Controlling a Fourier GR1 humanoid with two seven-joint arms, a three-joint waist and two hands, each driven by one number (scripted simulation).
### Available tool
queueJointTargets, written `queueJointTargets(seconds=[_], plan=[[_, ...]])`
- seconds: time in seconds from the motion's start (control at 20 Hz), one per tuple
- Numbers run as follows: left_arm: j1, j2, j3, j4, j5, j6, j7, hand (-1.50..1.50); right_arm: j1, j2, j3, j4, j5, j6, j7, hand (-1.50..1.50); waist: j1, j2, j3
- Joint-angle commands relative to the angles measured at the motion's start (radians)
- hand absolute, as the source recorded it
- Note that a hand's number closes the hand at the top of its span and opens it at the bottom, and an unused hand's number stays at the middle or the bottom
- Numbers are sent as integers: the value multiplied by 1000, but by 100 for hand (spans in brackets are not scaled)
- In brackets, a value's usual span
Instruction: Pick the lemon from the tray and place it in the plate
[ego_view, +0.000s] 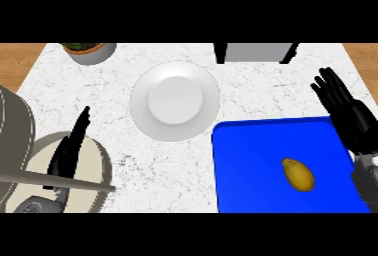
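Observation:
A yellow lemon (298, 174) lies on the blue tray (251, 150) at the lower right of the head view. A white plate (175, 100) sits on the counter's middle, up and left of the tray, with nothing on it. My right hand (347, 112) is at the right edge, above the tray's far right corner, fingers straight and pointing up, apart from the lemon. Over at the lower left, my left hand (68, 152) rests edge-on with straight fingers, above a round beige dish.
A grey pot with a plant (90, 51) stands at the back left. A grey box with black legs (255, 52) is at the back, right of centre. A beige dish (92, 165) and a large grey curved object (15, 130) fill the lower left.

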Motion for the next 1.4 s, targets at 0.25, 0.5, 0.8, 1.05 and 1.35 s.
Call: queueJointTargets(seconds=[0.25,0.5,0.8,1.05,1.35], plan=[[-196,12,50,-141,71,-100,-31,0,-83,154,430,-237,111,316,-103,150,49,-13,-14],[-187,30,108,-137,159,-155,-2,0,88,46,526,-218,648,-67,-156,150,-33,-8,-13],[-213,50,136,-161,184,-198,51,0,297,154,461,-74,477,-107,-537,-150,-18,2,-12],[-174,43,170,-186,176,-229,43,0,302,38,334,-242,445,-51,-526,-150,-17,-1,-14],[-179,50,188,-201,187,-231,68,0,275,-175,259,-437,580,-60,-234,-150,-23,-9,-17]])
